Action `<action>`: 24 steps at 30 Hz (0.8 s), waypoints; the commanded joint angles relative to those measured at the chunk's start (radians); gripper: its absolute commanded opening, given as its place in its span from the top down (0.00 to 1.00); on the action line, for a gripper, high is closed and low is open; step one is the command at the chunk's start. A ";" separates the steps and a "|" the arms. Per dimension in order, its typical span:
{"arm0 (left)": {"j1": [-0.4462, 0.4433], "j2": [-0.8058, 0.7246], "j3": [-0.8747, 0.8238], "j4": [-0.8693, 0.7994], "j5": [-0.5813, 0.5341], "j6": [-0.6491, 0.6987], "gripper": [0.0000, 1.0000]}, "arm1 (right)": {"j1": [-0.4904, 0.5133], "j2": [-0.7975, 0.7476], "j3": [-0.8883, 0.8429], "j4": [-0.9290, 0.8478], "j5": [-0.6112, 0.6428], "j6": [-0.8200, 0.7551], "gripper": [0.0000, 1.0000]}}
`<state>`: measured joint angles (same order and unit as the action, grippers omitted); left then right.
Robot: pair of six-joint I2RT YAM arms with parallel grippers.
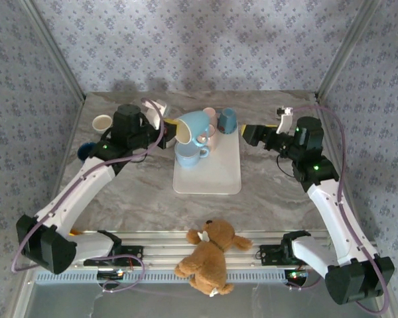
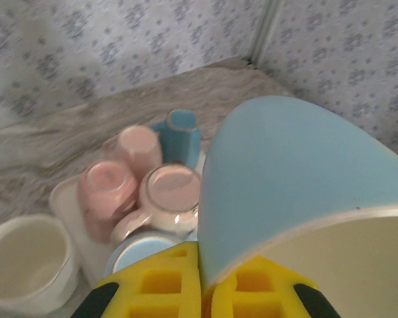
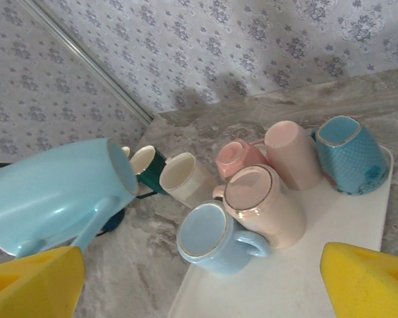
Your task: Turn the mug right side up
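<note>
**Mug lifted, half turned**

Top view: left gripper (image 1: 171,131) is clamped on the blue mug (image 1: 192,124), which is tilted sideways over the tray's (image 1: 212,177) far-left corner.
Left wrist: rim is pinched.
Right wrist: right gripper (image 3: 200,283) gapes wide, empty.
Likely left: righting and setting down.

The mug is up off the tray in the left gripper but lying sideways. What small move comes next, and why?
Probably roll the left gripper until the light blue mug sits mouth-up. Its jaws pinch the rim, and the mug hangs tilted above the white tray with its mouth facing sideways, so it is not yet upright. The right gripper stands open beside the tray, holding nothing.
</note>
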<state>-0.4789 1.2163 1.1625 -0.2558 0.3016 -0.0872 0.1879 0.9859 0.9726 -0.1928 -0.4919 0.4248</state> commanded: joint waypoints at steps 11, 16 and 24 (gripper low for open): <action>0.069 -0.081 0.151 -0.486 -0.249 -0.133 1.00 | 0.033 0.012 -0.083 0.064 -0.008 -0.127 0.09; 0.111 -0.052 0.188 -0.628 -0.257 -0.176 1.00 | 0.055 0.062 -0.059 0.060 -0.044 -0.135 0.10; 0.195 0.016 0.187 -0.755 -0.257 -0.236 1.00 | 0.112 0.185 0.017 0.005 -0.156 -0.166 0.12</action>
<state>-0.3141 1.2289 1.3136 -0.9775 0.0410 -0.2729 0.2779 1.1423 0.9432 -0.1600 -0.5758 0.2901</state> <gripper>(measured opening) 0.070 0.884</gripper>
